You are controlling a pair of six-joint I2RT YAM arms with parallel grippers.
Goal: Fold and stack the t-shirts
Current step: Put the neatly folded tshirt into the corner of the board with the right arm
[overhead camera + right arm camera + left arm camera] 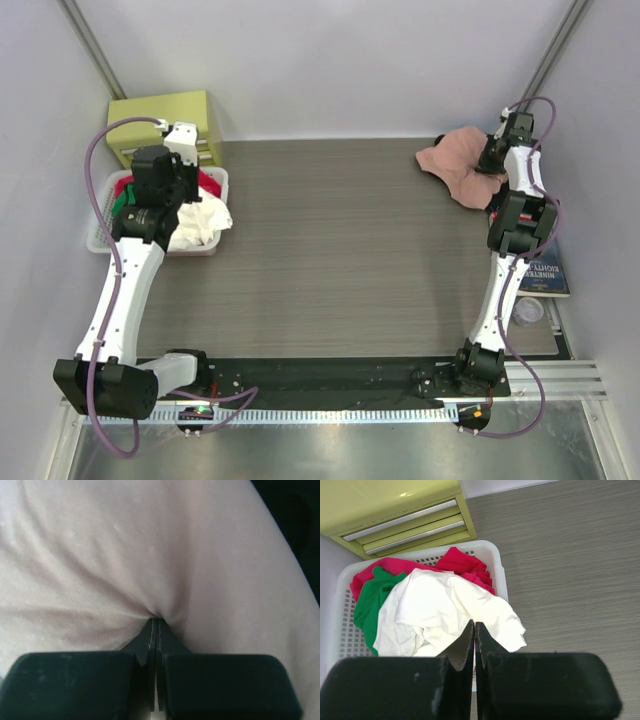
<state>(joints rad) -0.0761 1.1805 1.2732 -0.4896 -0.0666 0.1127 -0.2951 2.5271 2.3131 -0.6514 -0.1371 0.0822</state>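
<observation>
Our right gripper (155, 622) clamps a pucker of the salmon-pink t-shirt (150, 545), bunched around and ahead of its fingertips. Our left gripper (474, 626) hangs clenched on nothing, with a white basket (498, 562) of heaped clothes (440, 605) just ahead of it.

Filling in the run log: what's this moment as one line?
left tool: shut, empty, above basket of clothes | right tool: shut on pink t-shirt, far right of table | stack: not started

Grey wood-grain bench (330, 250) is spanning the enclosure. White walls (330, 60) are closing it in on three sides. Yellow-green drawer cabinet (165, 115) is standing at the far-left corner. Light is falling evenly.
</observation>
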